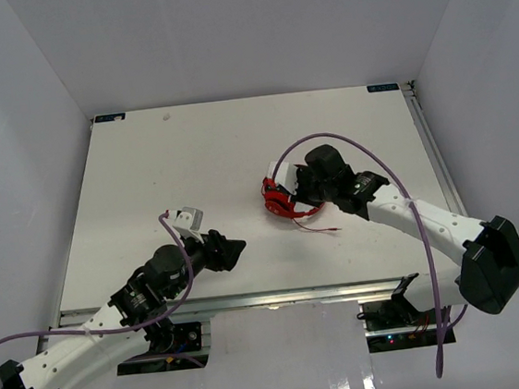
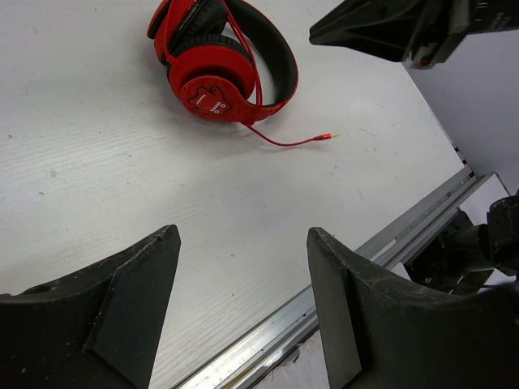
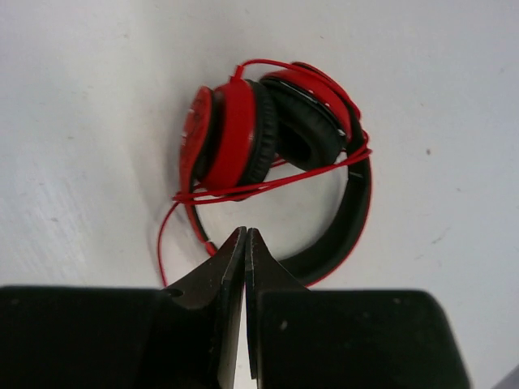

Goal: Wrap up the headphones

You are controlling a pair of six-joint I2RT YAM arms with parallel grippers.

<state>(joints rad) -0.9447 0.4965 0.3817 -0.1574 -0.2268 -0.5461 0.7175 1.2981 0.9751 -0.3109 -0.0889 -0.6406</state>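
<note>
The red headphones [image 1: 279,200] lie folded on the table, earcups together, black-and-red headband toward my right arm. The thin red cord [image 3: 268,185] runs in several turns around the earcups. Its loose end trails on the table to the plug [image 1: 338,231], which also shows in the left wrist view [image 2: 328,137]. My right gripper [image 3: 245,232] is shut with nothing seen between the jaws, its tips just above the headband's inner curve; in the top view it [image 1: 298,193] sits at the headphones' right side. My left gripper [image 2: 243,235] is open and empty, well short of the headphones [image 2: 219,65], near the front edge [image 1: 237,250].
The table's metal front rail [image 2: 340,284] runs just below my left gripper. Purple robot cables [image 1: 366,151] arch over the right arm and loop off the left arm. White walls enclose the table on three sides.
</note>
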